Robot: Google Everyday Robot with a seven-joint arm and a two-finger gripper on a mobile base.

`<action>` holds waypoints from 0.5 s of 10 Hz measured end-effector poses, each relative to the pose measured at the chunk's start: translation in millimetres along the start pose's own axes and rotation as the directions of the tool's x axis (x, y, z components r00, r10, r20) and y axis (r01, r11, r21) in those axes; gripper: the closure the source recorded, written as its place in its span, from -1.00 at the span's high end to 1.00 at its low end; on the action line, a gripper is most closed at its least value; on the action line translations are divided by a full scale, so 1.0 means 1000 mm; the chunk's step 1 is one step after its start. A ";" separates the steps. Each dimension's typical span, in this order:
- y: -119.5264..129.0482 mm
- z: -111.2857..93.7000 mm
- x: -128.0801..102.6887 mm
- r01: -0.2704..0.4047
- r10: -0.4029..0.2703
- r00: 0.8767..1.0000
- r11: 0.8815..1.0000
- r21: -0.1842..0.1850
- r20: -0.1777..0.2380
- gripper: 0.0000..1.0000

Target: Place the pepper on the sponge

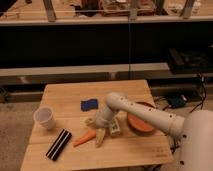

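The pepper is a slim orange tapered vegetable lying on the wooden table, left of my gripper. The sponge, a deep-blue pad, lies farther back near the table's middle. My gripper hangs low over the table, just right of the pepper's thick end, fingers pointing down. One pale fingertip sits next to the pepper and the other stands apart from it. Nothing is held between them.
A white cup stands at the left. A black block with light stripes lies at the front left. An orange bowl sits right of the gripper, partly behind my arm.
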 end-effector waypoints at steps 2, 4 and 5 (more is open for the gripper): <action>-0.001 0.001 0.000 0.007 -0.008 1.000 1.000 0.011 0.009 0.13; -0.001 0.003 0.002 0.014 -0.015 1.000 1.000 0.027 0.020 -0.32; -0.001 0.004 0.003 0.009 -0.010 1.000 0.999 0.032 0.019 -0.48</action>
